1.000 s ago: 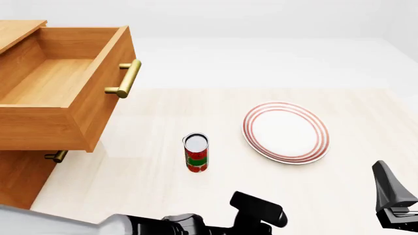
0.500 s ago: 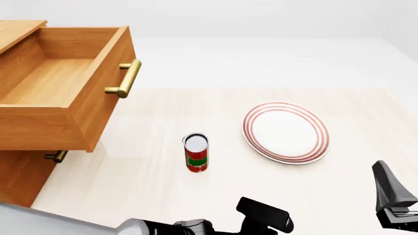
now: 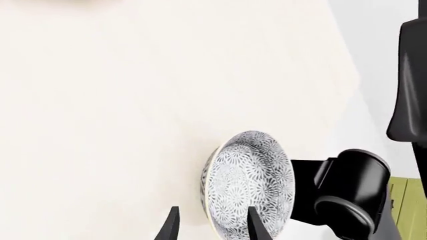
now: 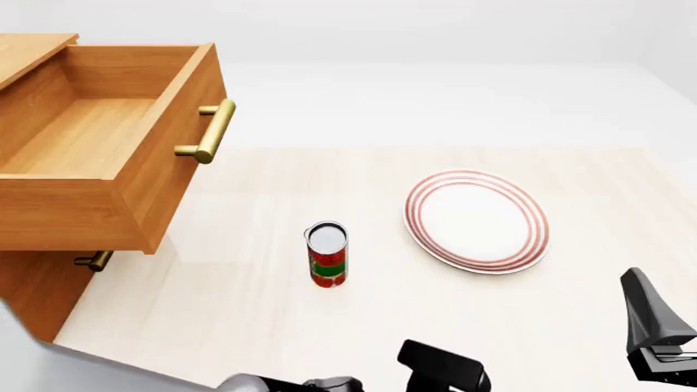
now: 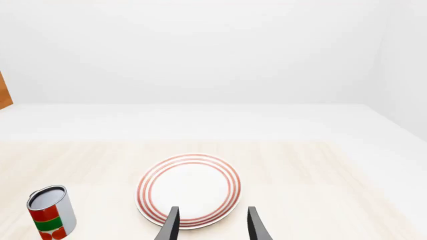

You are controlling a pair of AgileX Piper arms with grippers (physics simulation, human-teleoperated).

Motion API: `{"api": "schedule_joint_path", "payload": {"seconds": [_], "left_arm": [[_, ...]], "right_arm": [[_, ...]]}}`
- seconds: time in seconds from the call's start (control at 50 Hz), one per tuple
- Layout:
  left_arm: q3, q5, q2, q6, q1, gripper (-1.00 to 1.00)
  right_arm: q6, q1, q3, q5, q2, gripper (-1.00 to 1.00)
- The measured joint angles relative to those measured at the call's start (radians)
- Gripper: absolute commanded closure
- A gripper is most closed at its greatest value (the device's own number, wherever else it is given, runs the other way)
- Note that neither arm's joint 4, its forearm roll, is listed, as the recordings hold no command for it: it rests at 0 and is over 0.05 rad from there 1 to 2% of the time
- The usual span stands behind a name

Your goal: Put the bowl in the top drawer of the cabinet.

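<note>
The bowl (image 3: 250, 175), white with a dense grey-blue leafy pattern, shows only in the left wrist view, resting on the pale table. My left gripper (image 3: 212, 227) is open and close to it. One fingertip lies over the bowl's inside, the other outside its rim. The front view cuts the bowl off below its lower edge, where only the left arm (image 4: 441, 367) shows. The cabinet (image 4: 33, 302) stands at the left with its top drawer (image 4: 130, 188) pulled out and empty. At the right, my right gripper (image 5: 212, 227) is open and holds nothing.
A red and green can (image 4: 326, 255) stands mid-table. To its right lies a red-ringed plate (image 4: 476, 220). The drawer's brass handle (image 4: 209, 131) juts out over the table. Part of the right arm (image 3: 353, 190) sits just beside the bowl.
In the front view the left arm has sunk lower toward the bottom edge and shifted slightly right. The right arm, can and plate have not moved.
</note>
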Motion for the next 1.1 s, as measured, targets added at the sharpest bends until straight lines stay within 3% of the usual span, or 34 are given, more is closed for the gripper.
{"api": "schedule_joint_path", "payload": {"seconds": [1.08,1.1], "left_arm": [[-0.003,-0.074,0.090,-0.062,-0.018,-1.00],[-0.003,-0.075,0.091,-0.063,-0.020,1.00]], "right_arm": [[0.000,0.000,0.000,0.000,0.000,-1.00],[0.000,0.000,0.000,0.000,0.000,-1.00]]}}
